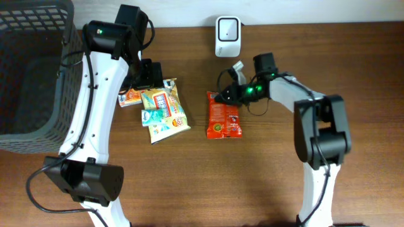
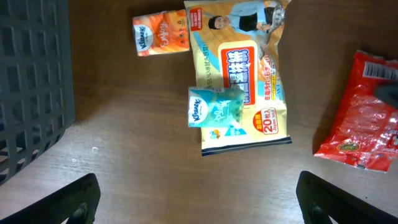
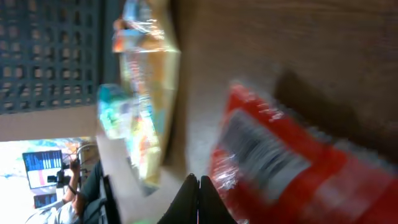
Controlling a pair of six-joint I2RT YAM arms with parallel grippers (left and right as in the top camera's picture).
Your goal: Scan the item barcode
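Overhead and wrist views, read from left to right. At the far left stands a dark mesh basket point(image 1: 28, 69), its wall also visible in the left wrist view. Next to it the left arm reaches over the desk point(image 1: 189, 183); the left claw point(image 2: 198, 199) hangs spread wide above a cluster of packets, touching none of them. The cluster comprises a small orange tissue pack point(image 2: 160, 33), a yellow wet-wipes pack point(image 2: 239, 74) just beside it, and a teal tissue pack point(image 2: 214, 107) lying on top of the wipes. Right of the cluster, apart from it, the red snack bag point(image 1: 223, 115) lies flat on the desk near the centre; a white barcode panel point(image 2: 379, 70) shows at its upper end. Behind the bag, at the desk's far edge, stands the white scanner point(image 1: 227, 36). The right claw point(image 3: 199, 200) is pressed together at the bag's upper left corner; whether any film is caught between its fingers cannot be told.
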